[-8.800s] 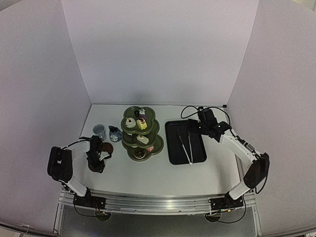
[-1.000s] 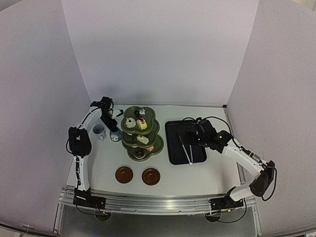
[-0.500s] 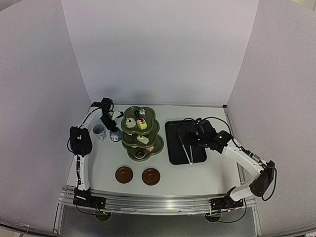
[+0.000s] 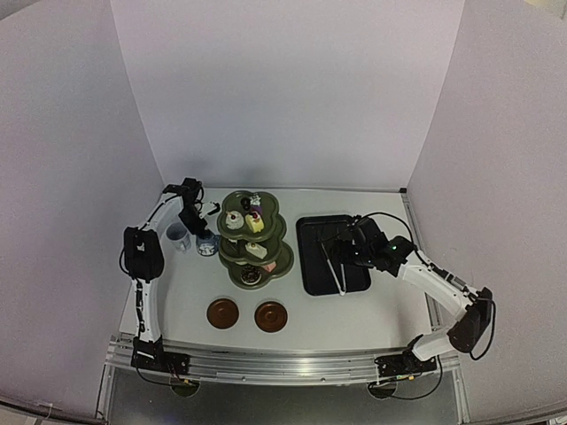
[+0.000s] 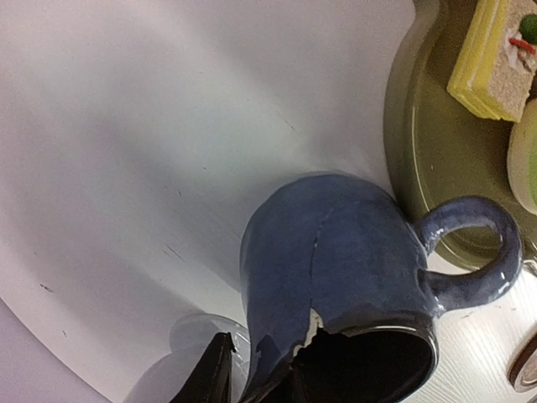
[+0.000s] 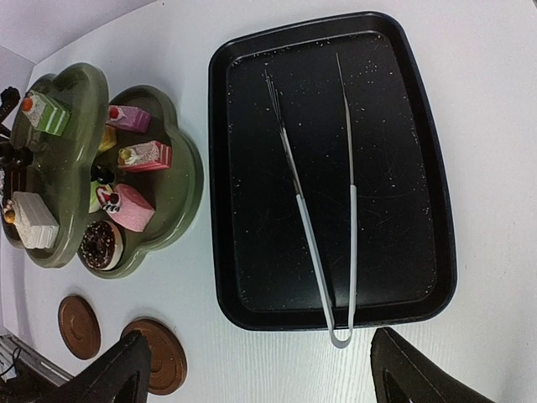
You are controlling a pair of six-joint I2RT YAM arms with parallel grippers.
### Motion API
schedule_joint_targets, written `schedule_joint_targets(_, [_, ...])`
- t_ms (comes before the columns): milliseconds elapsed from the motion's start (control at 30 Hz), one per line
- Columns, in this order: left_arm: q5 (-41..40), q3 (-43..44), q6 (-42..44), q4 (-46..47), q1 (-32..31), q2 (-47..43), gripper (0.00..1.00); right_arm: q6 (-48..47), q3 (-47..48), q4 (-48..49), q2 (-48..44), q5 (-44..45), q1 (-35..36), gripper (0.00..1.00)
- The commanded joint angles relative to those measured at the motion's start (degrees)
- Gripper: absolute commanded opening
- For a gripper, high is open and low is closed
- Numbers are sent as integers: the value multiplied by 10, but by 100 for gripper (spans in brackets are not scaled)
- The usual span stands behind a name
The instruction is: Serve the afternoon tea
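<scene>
The dark green three-tier stand (image 4: 252, 241) holds small colourful pastries (image 6: 130, 206) and also shows in the right wrist view (image 6: 191, 189). The dark blue jug (image 4: 207, 245) stands against its left side, with the pale blue cup (image 4: 178, 236) further left. My left gripper (image 4: 198, 228) is at the jug's (image 5: 336, 260) rim. One finger (image 5: 211, 374) is outside with a thin gap, and the other is dark at the rim. Two brown saucers (image 4: 222, 312) (image 4: 270, 316) lie at the front. My right gripper (image 4: 342, 251) is wide open and empty (image 6: 268, 382).
A black rectangular tray (image 4: 310, 266) lies right of the stand with metal tongs (image 4: 335, 266) in it. In the right wrist view the tray (image 6: 403, 168) and tongs (image 6: 299, 201) lie just ahead of my open fingers. White walls enclose the table.
Since 8.8 s ago both saucers have come to the front and my left arm has gone back to the jug. In the last second my left gripper shifted slightly at the jug.
</scene>
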Motion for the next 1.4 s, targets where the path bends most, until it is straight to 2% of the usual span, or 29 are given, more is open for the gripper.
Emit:
schedule_joint_targets(0, [0,-35,-45,-41,-2,-53,21,7,-1,1,-16,-2,2,88])
schedule_joint_targets(233, [13,-107,-73,-67,-3,-104,22,8,-6,1,-18,-1,2,88])
schedule_joint_targets(367, [3,-137,-71,-51,-3,-114,20,10,-9,1,-18,-2,3,88])
schedule_joint_targets(467, [-5,-140,-69,-44,-3,-108,13,7,-4,1,-14,-5,2,88])
schedule_joint_targets(633, [26,-151,-40,-32,-9,-112,13,10,-7,1,-15,-6,2,88])
schedule_joint_targets(867, [20,-153,-21,-9,-18,-102,13,14,-10,1,-18,-9,3,88])
schedule_joint_targets(967, [13,-146,-19,-15,-18,-99,7,13,-10,1,-21,-8,3,88])
schedule_joint_targets(1100, [7,-150,-15,-21,-18,-122,1,16,-14,1,-26,-5,3,88])
schedule_joint_targets(1367, [1,-184,-18,-26,-18,-184,0,15,-13,1,-26,-6,3,88])
